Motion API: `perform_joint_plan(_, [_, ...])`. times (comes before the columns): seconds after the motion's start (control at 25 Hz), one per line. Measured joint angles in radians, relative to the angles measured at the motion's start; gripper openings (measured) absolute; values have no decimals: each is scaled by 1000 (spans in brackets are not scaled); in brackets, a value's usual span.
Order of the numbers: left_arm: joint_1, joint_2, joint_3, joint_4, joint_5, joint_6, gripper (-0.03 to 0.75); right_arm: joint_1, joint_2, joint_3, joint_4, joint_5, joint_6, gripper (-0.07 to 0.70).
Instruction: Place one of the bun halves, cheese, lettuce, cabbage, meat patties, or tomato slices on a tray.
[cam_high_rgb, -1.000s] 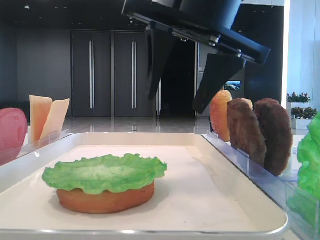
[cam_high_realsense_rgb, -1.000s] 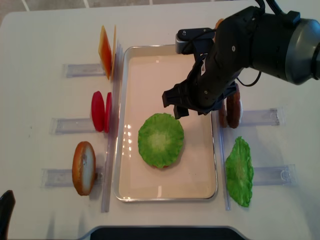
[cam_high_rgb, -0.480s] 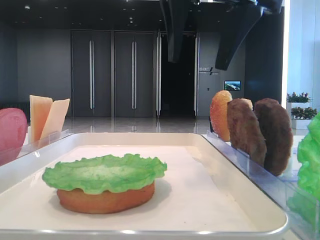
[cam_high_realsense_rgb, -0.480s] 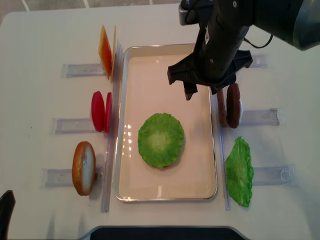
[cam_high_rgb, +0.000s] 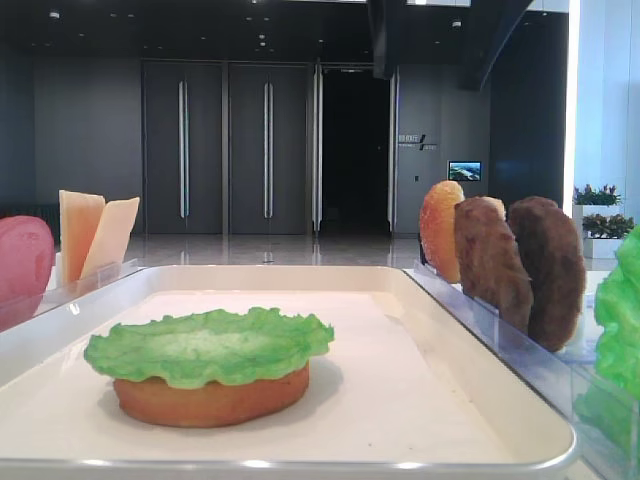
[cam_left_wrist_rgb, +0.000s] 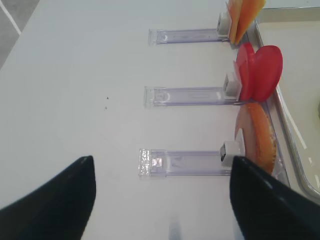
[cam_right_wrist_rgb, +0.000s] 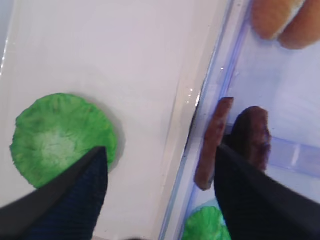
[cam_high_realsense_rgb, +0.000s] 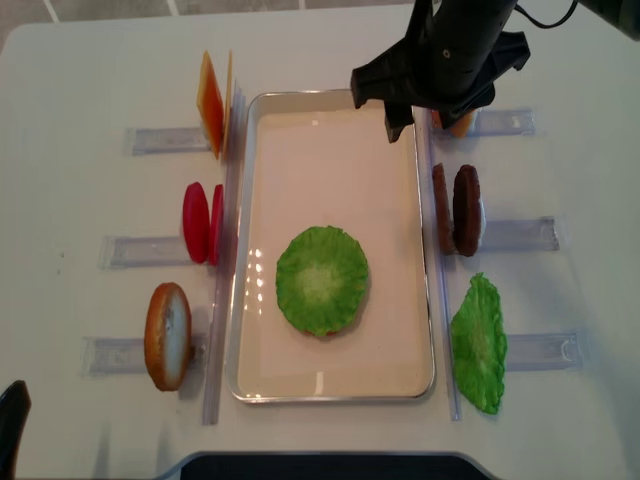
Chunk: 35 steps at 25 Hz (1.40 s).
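Observation:
The ruffled green lettuce (cam_high_realsense_rgb: 322, 279) lies flat on a bun half (cam_high_rgb: 210, 398) in the middle of the cream tray (cam_high_realsense_rgb: 330, 395). My right gripper (cam_high_realsense_rgb: 414, 120) hangs open and empty high over the tray's far right rim, well away from the lettuce (cam_right_wrist_rgb: 60, 137). In the right wrist view its jaws (cam_right_wrist_rgb: 160, 149) straddle the tray rim, with the two meat patties (cam_right_wrist_rgb: 252, 140) standing just beyond it. My left gripper (cam_left_wrist_rgb: 161, 162) is open and empty over bare table, left of the racks.
Clear racks flank the tray. On the left stand cheese (cam_high_realsense_rgb: 212, 105), tomato slices (cam_high_realsense_rgb: 200, 222) and a bun half (cam_high_realsense_rgb: 167, 335). On the right stand an orange bun (cam_high_rgb: 441, 230), the patties (cam_high_realsense_rgb: 466, 210) and a clump of green leaves (cam_high_realsense_rgb: 478, 343).
My right gripper has risen and drawn back from above the lettuce to the tray's far right corner, staying open. The lettuce stays on the bun.

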Motion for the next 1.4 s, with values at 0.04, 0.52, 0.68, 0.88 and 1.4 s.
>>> perform_joint_plan(0.04, [0, 0, 0, 0, 0, 0, 640, -16, 0, 0, 0, 0, -4, 467])
perform_joint_plan(0.52, [0, 0, 0, 0, 0, 0, 640, -277, 0, 0, -3, 0, -148, 467])
perform_joint_plan(0.68, [0, 0, 0, 0, 0, 0, 640, -389, 0, 0, -3, 0, -192, 467])
perform_joint_plan(0.88, [0, 0, 0, 0, 0, 0, 640, -522, 0, 0, -4, 0, -235, 467])
perform_joint_plan(1.4, [0, 0, 0, 0, 0, 0, 640, -600, -38, 60, -3, 0, -317, 465])
